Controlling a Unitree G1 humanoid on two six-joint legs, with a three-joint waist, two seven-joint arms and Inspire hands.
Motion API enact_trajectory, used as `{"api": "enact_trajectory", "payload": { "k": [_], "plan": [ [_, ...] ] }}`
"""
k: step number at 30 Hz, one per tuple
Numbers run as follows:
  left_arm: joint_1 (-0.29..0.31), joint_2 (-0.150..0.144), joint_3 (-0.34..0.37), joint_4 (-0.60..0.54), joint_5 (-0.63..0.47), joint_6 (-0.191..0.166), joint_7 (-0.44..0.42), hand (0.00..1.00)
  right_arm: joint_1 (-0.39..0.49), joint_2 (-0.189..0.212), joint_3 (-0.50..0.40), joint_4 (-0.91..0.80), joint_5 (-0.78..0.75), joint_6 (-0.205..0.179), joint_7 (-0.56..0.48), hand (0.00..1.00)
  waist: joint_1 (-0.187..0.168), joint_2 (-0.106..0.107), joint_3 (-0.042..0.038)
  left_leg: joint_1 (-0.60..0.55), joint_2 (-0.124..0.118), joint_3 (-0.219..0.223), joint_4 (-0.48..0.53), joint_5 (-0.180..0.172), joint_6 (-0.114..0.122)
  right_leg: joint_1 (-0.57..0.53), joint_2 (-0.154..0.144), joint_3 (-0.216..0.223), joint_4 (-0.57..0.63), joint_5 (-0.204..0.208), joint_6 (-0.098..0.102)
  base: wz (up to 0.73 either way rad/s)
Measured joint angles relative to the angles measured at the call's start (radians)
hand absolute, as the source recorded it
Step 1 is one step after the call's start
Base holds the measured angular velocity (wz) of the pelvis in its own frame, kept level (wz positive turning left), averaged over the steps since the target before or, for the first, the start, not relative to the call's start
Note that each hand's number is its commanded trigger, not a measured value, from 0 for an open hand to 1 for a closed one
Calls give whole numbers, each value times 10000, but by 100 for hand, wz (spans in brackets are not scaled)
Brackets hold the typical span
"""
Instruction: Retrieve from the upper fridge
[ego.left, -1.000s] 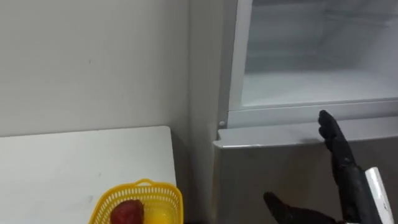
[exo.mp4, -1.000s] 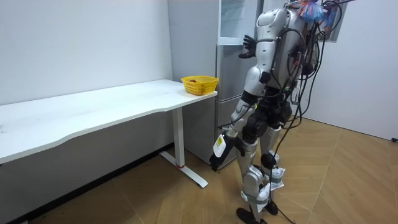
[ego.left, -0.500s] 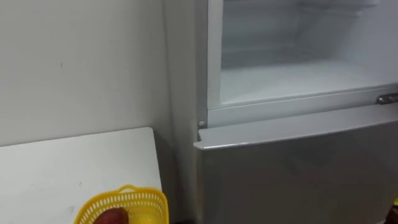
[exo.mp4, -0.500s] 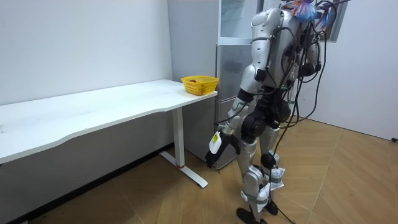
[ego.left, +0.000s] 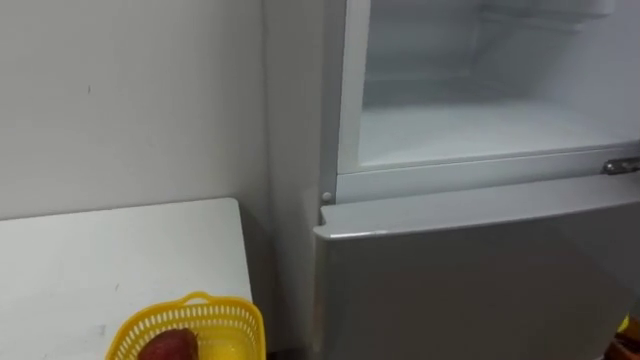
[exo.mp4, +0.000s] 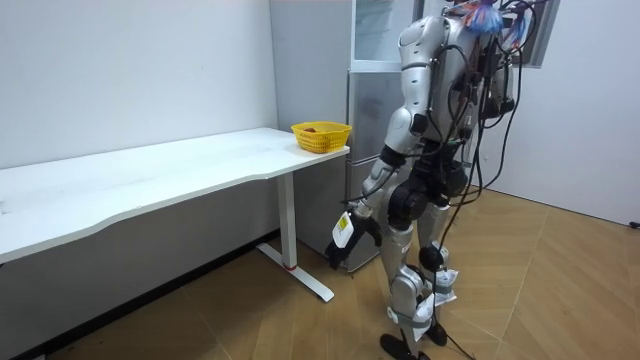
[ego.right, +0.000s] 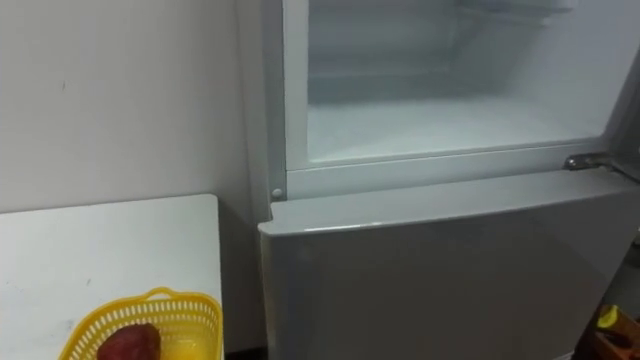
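The left hand (exo.mp4: 343, 250) hangs low by the knee, before the fridge's closed lower door (ego.left: 470, 270); it is fully open; the upper fridge compartment (ego.left: 480, 130) stands open; a red item (ego.left: 168, 347) lies in the yellow basket (ego.left: 238, 322) at the white table (ego.left: 120, 260) corner beside the fridge, its long axis not readable.

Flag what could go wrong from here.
1. The upper fridge looks bare as far as it shows, so a reach may find nothing.
2. The basket sits at the table end beside it; the left hand, hanging low, could clip the basket if it swings up.
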Motion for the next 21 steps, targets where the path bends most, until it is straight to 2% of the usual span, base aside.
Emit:
{"api": "enact_trajectory", "payload": {
  "k": [4, 10, 13, 15, 21],
  "plan": [
    [216, -2, 412, -253, 14, 3, -3, 0, -292, -127, -774, 1209, 1213, 15, 270, 0, -168, -114, -10, 13, 5, 18, 12, 1, -2, 10, 7, 30, -7, -8, -11, 1],
    [366, -15, 963, -558, 108, -11, -39, 0, -774, -212, -1716, 2504, 1683, 98, 429, 0, -339, -293, -13, 15, -4, 19, 73, 1, -2, -7, 2, 103, -4, -82, -3, 0],
    [371, -4, 1495, -575, 110, -12, -40, 0, -1286, -625, -2411, 3337, 2065, 158, 614, 0, -403, -314, -20, -117, -11, 16, 73, 2, -1, -178, -3, 141, 113, -83, 0, -1],
    [416, -4, 1778, -577, 116, 0, -40, 0, -1500, -741, -2797, 3455, 2069, 166, 606, 0, -411, -318, -19, -179, -10, 19, 71, 4, 1, -318, 4, 175, 171, -81, -4, -6],
    [622, -6, 2038, -890, 132, 204, -15, 0, -2080, -1383, -3029, 3603, 2100, 332, 599, 0, -402, -389, -16, -154, -12, 27, 109, 6, -2, -322, 10, 245, 233, -110, -16, -3]
  ]
}}
